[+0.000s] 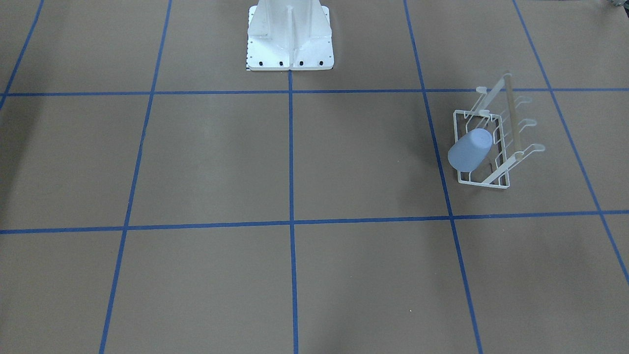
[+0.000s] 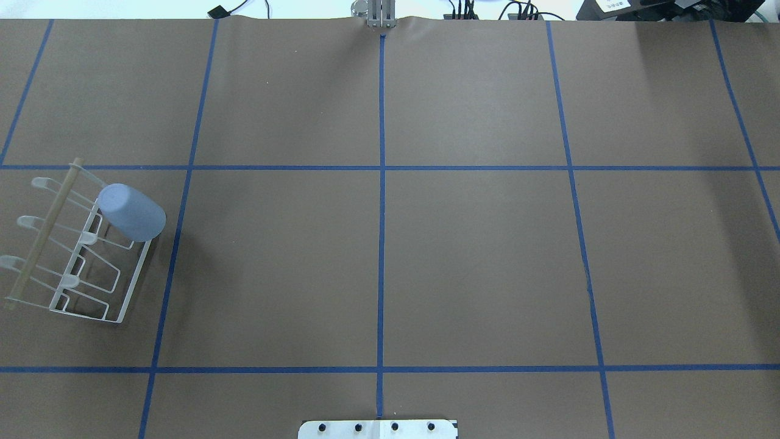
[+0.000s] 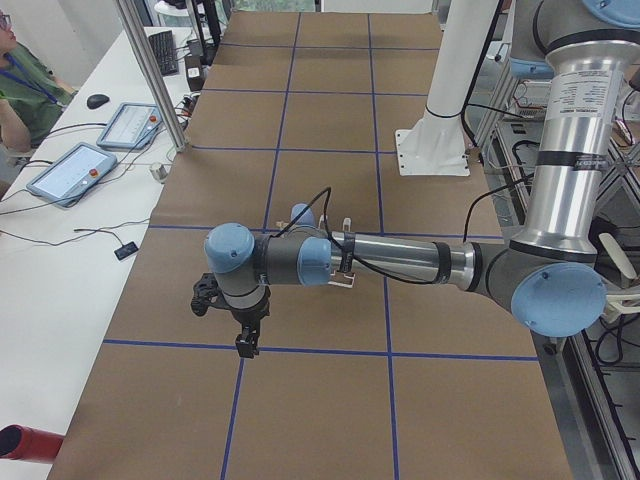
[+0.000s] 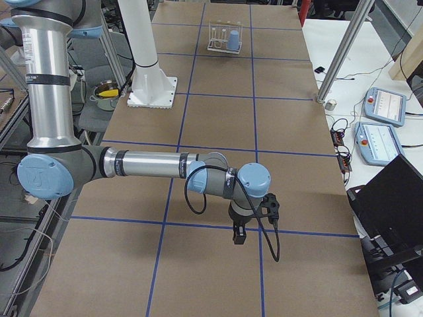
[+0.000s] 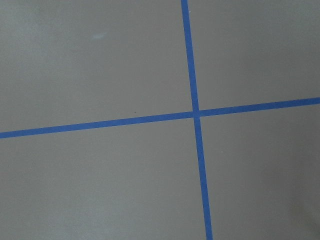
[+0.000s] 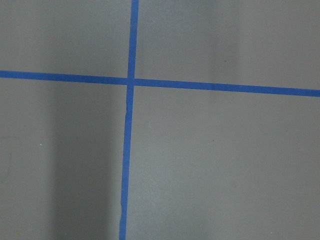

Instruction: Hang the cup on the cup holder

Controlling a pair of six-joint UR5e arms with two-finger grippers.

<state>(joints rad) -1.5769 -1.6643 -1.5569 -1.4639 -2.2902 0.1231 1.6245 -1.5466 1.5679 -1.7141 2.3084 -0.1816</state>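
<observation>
Light-blue cup sits tilted on the cup holder. The left end effector is nearer the holder; spread or pinched, can't tell.

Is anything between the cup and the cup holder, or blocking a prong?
Nothing visible stands between them. The cup already sits tilted on the cup holder, apparently over a prong at one end of the rack. The other prongs carry nothing.

Even diffuse light w/ soft faint shadows, pics sharp.
</observation>
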